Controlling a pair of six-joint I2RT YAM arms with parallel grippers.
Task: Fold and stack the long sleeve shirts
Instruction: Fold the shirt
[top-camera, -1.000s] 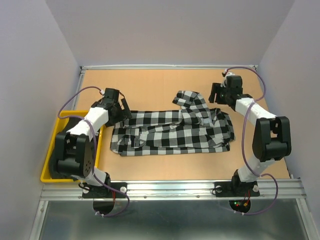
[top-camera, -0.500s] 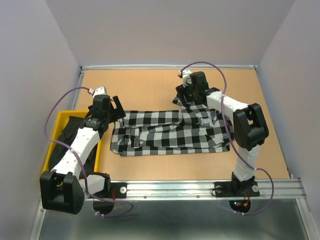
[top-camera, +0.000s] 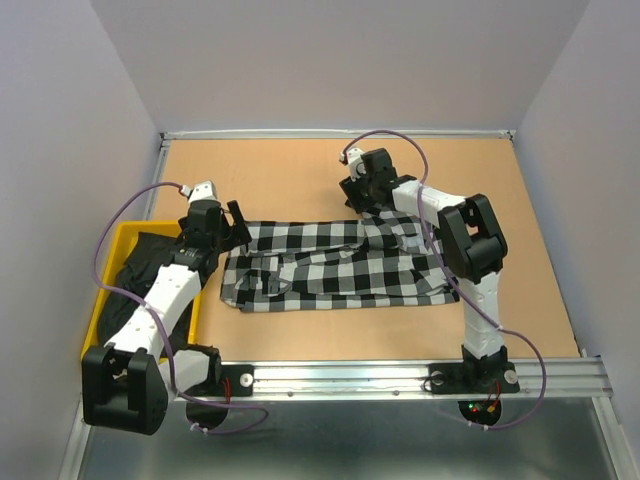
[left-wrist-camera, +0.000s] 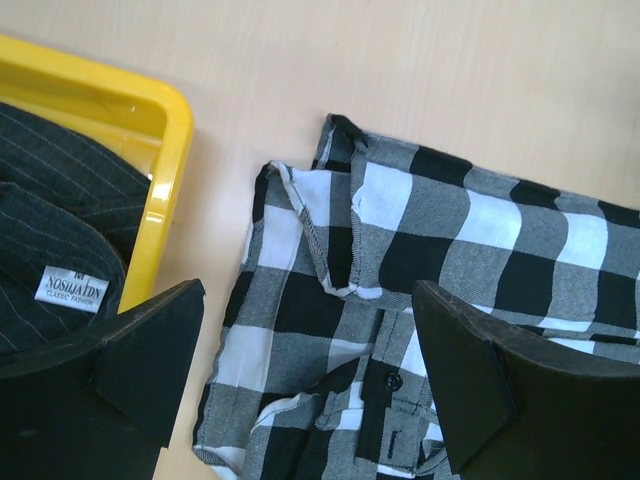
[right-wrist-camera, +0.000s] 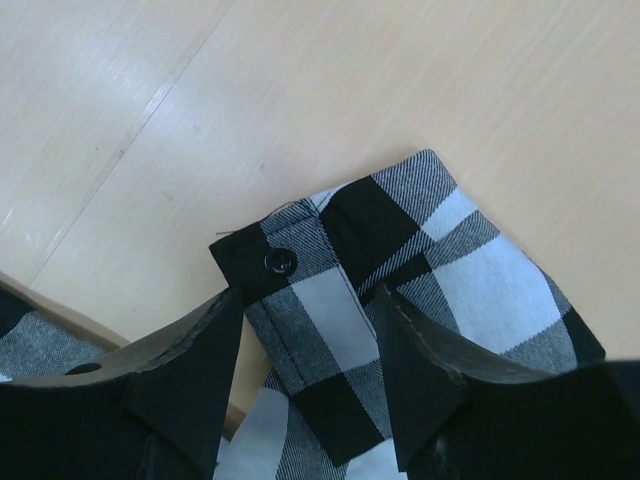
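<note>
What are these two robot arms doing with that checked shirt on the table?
They seem to be folding it. The checked shirt lies spread across the table. The right gripper hangs over a buttoned sleeve cuff at the shirt's far edge, jaws apart on either side of it, not gripping yet. The left gripper hovers wide open above the shirt's end nearest the yellow tray, holding nothing. A black shirt lies in that tray.
</note>
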